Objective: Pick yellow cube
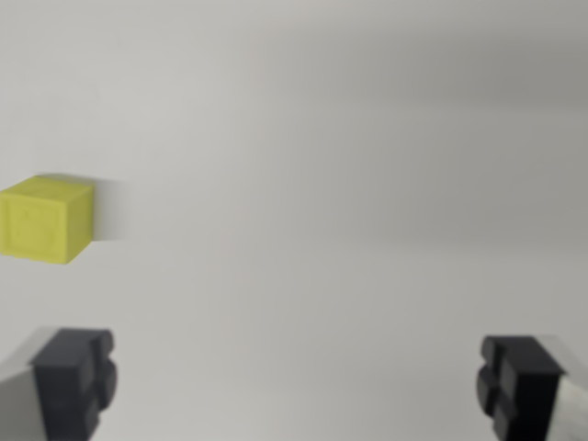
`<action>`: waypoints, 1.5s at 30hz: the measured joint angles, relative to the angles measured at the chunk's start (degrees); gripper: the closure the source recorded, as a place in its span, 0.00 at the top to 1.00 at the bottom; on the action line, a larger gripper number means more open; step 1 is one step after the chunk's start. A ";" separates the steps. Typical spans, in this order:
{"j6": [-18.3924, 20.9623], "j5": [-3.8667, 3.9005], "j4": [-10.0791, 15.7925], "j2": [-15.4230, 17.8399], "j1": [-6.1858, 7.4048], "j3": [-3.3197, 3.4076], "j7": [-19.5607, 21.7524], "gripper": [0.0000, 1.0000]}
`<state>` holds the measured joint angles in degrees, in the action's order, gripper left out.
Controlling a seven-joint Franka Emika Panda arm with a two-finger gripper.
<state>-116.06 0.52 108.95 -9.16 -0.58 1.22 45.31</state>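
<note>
Claw (296,388) with two dark, blocky, notched fingertips (75,378) on pale grey fingers.

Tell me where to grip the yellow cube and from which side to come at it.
Grip the yellow cube across two opposite flat side faces, coming straight down from above. It sits flat on the surface with clear space around it, far toward the wrist view's left of the open gripper, so centre over it first.

Plain pale grey surface (349,184), smooth, softly shadowed toward the right, slightly blurred

yellow cube (46,219) far left, gripper (294,390) spread wide
</note>
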 joint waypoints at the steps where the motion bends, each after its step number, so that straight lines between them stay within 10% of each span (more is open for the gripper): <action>1: 0.00 0.00 0.00 0.00 0.00 0.00 0.00 1.00; 45: -15.13 -0.51 11.71 -2.69 8.02 -0.04 12.04 1.00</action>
<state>-131.19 0.01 120.66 -11.85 7.44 1.18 57.35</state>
